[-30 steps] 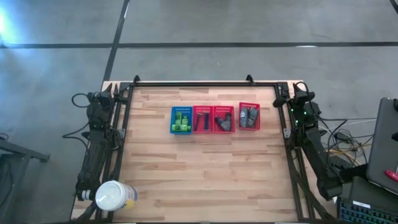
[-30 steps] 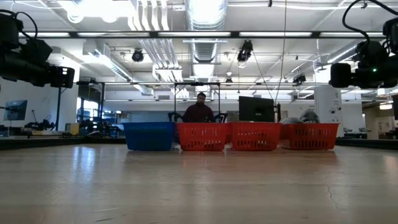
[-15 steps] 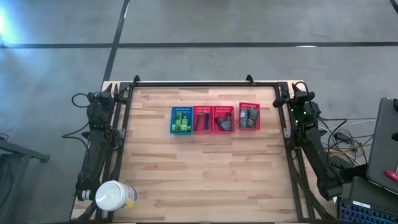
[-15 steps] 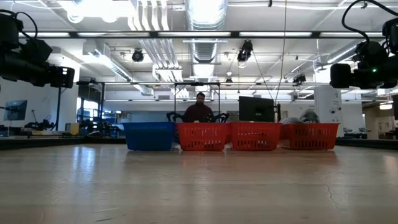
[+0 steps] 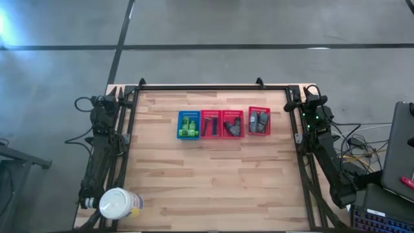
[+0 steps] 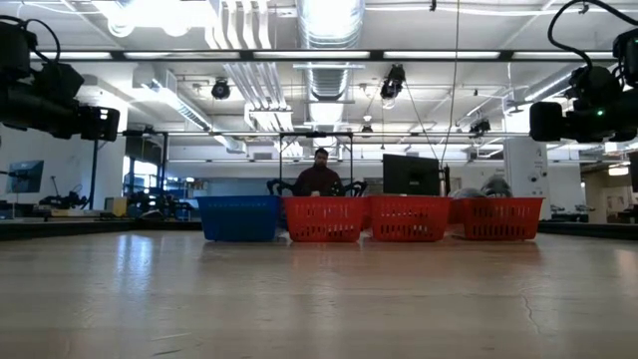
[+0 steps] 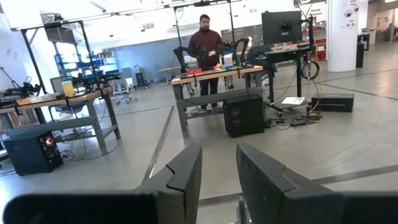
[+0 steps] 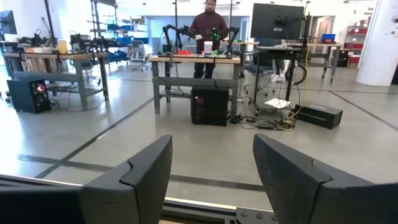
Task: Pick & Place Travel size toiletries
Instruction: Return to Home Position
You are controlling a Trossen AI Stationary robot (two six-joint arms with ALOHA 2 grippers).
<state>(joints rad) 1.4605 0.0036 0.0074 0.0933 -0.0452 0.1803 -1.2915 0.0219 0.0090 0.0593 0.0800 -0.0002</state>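
I see bright green little bottles (image 5: 189,123) in blue mesh basket (image 5: 179,126), table (image 5: 207,181) 12 o'clock. Judged light, slick: pinch mid-body. Left gripper (image 7: 219,152) 9 o'clock, right gripper (image 8: 212,146) 3 o'clock: both spread apart, empty.

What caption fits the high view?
Toiletries sorted into blue basket and three red baskets; left arm, right arm parked at table sides.

Four baskets (image 5: 223,123) in a row near tabletop (image 5: 213,181) far edge, toiletries (image 5: 189,125) in each. Jar (image 5: 116,205) at near left corner. Left arm (image 5: 102,149) along left edge, right arm (image 5: 320,145) along right.
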